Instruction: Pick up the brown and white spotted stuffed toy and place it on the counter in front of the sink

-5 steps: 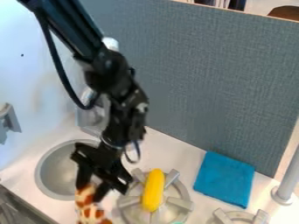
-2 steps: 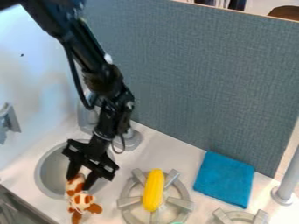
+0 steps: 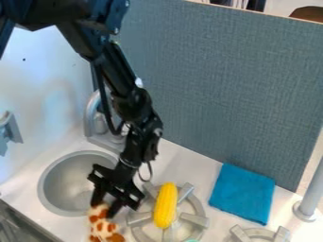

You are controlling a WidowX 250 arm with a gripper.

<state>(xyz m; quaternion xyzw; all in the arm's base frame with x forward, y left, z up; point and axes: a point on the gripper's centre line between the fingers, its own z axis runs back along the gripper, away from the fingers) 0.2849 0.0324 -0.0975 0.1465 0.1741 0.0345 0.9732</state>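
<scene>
The black gripper (image 3: 105,209), its two fingers (image 3: 98,194) clamped on the top of a spotted plush toy (image 3: 101,226), stands with it farther right and slightly lower in the view than a moment earlier, nearer the stove burner (image 3: 201,221). The toy, between the sink (image 3: 52,172) and burner, hangs with its long axis running down toward the near edge (which end is the head cannot be told). A yellow corn cob (image 3: 166,205) lies across the burner on the pale counter (image 3: 189,165), near a blue cloth (image 3: 243,193) below a gray partition (image 3: 233,94).
</scene>
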